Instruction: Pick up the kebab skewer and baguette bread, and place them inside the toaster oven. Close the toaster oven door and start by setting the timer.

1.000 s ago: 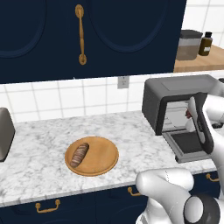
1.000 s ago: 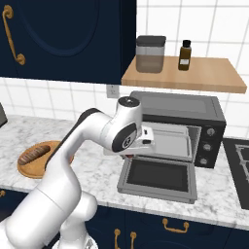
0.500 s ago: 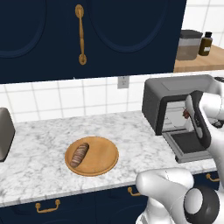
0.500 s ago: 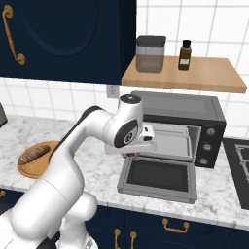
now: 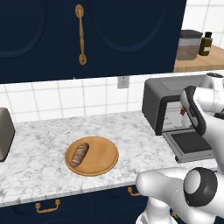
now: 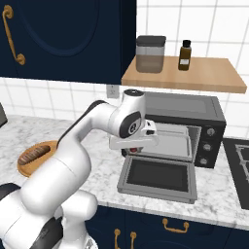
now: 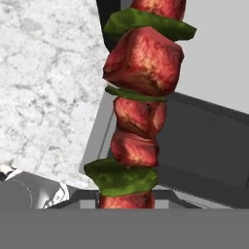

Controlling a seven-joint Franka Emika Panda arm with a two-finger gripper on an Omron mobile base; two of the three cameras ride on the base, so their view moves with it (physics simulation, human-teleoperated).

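A kebab skewer [image 7: 141,112] of glossy dark red meat cubes and flat green pepper pieces runs up the hand view, clamped in the white arm's gripper [image 5: 186,111] at the boxy dark grey toaster oven [image 6: 187,129]; the fingertips themselves are hidden. The glass toaster oven door [image 6: 158,177] lies flat open. A small slashed brown baguette bread [image 5: 79,154] rests on a round wooden plate [image 5: 103,157] on the marble counter [image 5: 39,144].

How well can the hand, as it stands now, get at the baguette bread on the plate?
Probably not yet. The hand is shut on the kebab skewer at the toaster oven mouth. The baguette bread lies uncovered on the wooden plate, so nothing blocks it once the skewer is released.
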